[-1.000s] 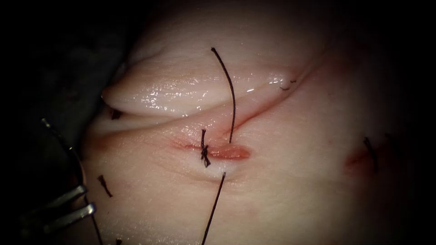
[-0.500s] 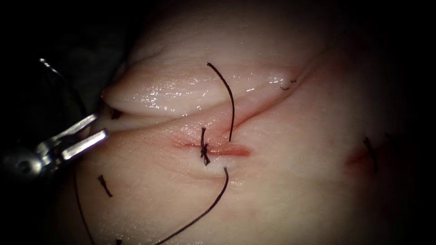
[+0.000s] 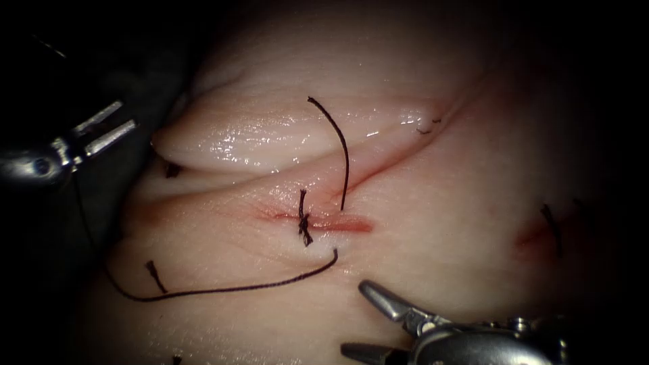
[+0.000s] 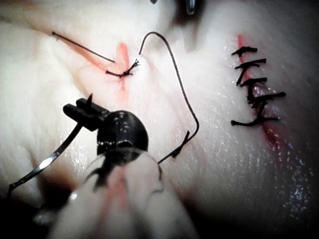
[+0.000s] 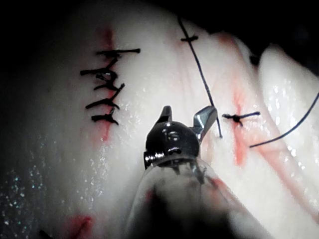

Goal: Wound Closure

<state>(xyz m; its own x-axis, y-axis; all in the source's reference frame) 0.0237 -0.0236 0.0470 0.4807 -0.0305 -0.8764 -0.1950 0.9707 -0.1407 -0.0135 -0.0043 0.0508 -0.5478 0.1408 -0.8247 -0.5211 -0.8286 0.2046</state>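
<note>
Dark thread (image 3: 223, 290) slack | left tool (image 3: 128, 113) grips needle (image 4: 45, 164), off tissue (image 3: 473, 203) | right tool (image 3: 353, 318) wide, empty

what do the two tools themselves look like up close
The left tool has two slim, flat silver fingers on a rounded dark metal wrist. The right tool has tapered, shiny steel fingers on a bulkier polished wrist joint; its wrist view shows a dark rounded head ahead of a pale shaft.
</note>
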